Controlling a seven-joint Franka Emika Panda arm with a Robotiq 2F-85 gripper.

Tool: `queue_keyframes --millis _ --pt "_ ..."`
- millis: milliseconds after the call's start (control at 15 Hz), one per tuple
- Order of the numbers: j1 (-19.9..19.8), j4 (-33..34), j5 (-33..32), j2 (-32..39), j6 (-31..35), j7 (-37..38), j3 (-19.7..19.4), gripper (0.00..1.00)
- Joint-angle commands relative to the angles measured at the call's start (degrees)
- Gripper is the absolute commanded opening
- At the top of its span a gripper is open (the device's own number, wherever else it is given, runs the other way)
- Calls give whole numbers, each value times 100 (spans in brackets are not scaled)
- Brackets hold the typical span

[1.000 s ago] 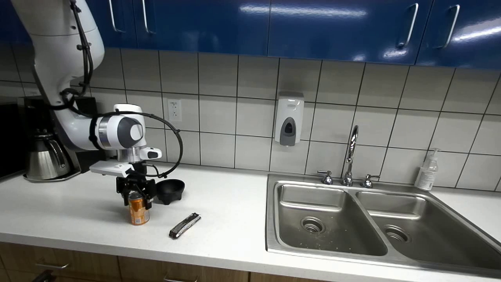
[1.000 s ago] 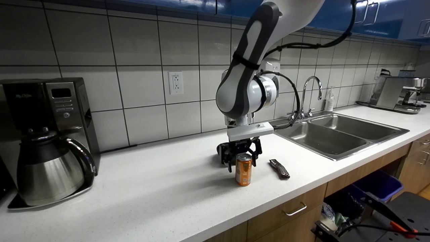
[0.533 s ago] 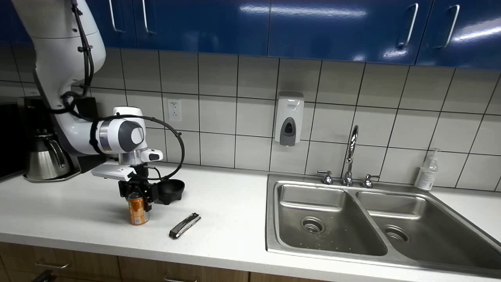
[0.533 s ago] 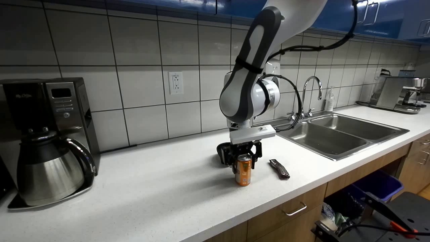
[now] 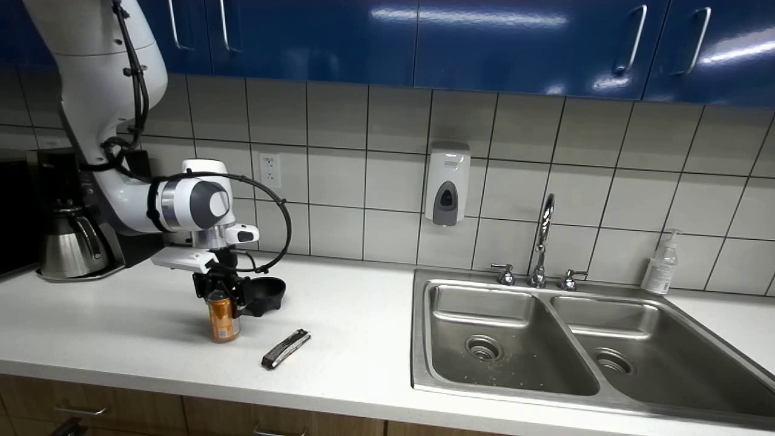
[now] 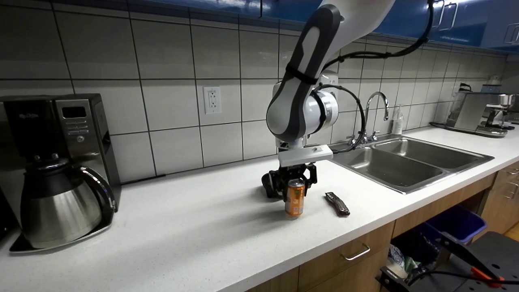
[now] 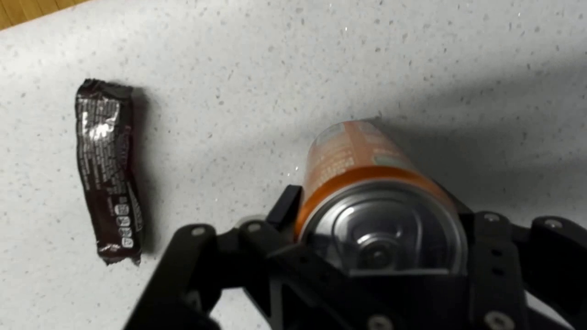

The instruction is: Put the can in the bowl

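The orange can (image 5: 223,322) with its silvery top is held upright between the black fingers of my gripper (image 6: 295,198). Its base looks slightly raised off the counter in an exterior view. Looking down in the wrist view, I see the can (image 7: 355,156) wedged between both fingers, its lid partly covered by the gripper's dark parts. The black bowl (image 5: 267,295) stands on the counter just behind and beside the gripper. From the opposite angle the bowl (image 6: 269,185) is partly hidden by the gripper, and it is outside the wrist view.
A dark wrapped bar (image 5: 286,349) lies on the white counter near the can, towards the front edge. The coffee maker with its steel carafe (image 6: 61,207) stands at one end. A double steel sink (image 5: 419,351) is set into the counter on the far side of the bar.
The gripper came down a little and its fingers shut on the can. Since then it has risen slightly with the can, shifting towards the bowl. Bowl and bar have stayed put.
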Motion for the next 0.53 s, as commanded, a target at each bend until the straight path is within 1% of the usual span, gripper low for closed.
queue_keyframes --millis 0,267,467 --pt "-123 274 53 -409 -460 42 -106 43" --pt "-189 769 15 -443 -699 251 -263 43" --pt "-230 1127 -3 -341 -893 411 -321 43"
